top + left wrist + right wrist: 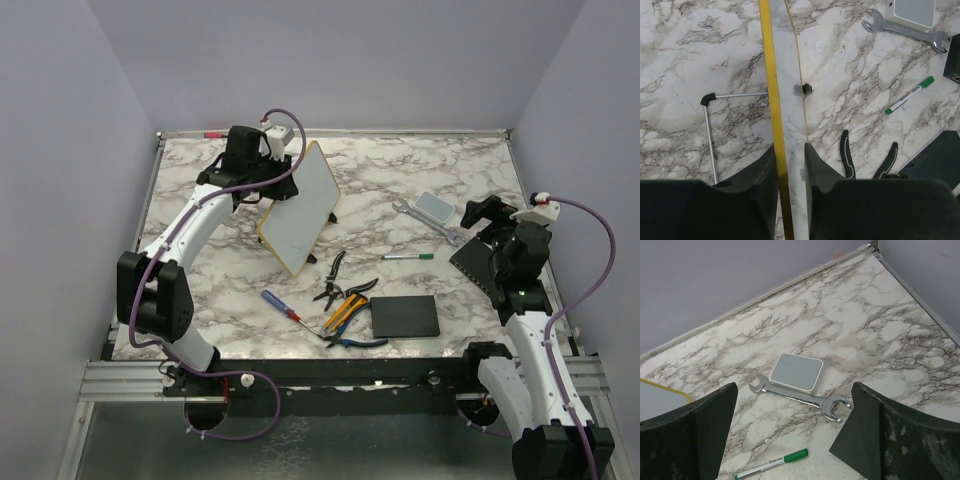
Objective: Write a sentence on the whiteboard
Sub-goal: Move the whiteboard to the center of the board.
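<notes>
Where the marbled surface (460, 160) reaches its far left part, the whiteboard (300, 205) is seen tilted, its long axis run diagonally from near-left to far-right in the top view and its white face turned up and toward the right arm. Its yellow-framed upper edge is clamped between the fingers of the left pincer (790, 150). The right pincer (795, 390) is held wide apart above a wrench (800, 399) and a grey block (796, 372), with a green-capped marker (772, 464) laid nearby.
</notes>
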Tool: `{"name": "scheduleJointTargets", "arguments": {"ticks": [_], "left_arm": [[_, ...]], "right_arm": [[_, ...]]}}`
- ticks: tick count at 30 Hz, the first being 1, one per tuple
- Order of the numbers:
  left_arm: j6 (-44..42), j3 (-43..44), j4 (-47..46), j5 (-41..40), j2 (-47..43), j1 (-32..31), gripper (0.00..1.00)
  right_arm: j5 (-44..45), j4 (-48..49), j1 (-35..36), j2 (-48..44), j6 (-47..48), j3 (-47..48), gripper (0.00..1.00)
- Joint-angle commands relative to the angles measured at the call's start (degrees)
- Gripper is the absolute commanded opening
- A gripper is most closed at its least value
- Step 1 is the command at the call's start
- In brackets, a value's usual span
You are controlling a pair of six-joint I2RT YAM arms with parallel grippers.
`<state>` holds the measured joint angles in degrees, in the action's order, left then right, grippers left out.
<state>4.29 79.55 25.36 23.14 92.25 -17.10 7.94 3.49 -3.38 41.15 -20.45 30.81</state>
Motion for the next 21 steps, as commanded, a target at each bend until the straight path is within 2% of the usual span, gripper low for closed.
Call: {"name": "scheduleJointTargets", "arguments": {"ticks": [1,8,15,21], "left_arm": [[-1.6,1.3,0.9,0.8,0.8,-0.6,0.21],[-2.7,1.3,2.1,3.5,1.3,-0.5,0.00],[-6.1,4.2,4.7,10.2,4.7,-0.8,0.00],[-12.0,14.0,13.6,12.4,12.3,-4.7,0.00]], "right_arm": [[-1.1,-0.8,-0.1,0.1,0.5,1.7,0.99],[-0.8,-1.1,-0.1,0.3,0.4,1.8,0.99],[-0.9,-1.4,-0.1,0.8,0.2,2.0,0.99],[-1.5,-1.7,-0.1,1.1,0.0,2.2,0.99]]}}
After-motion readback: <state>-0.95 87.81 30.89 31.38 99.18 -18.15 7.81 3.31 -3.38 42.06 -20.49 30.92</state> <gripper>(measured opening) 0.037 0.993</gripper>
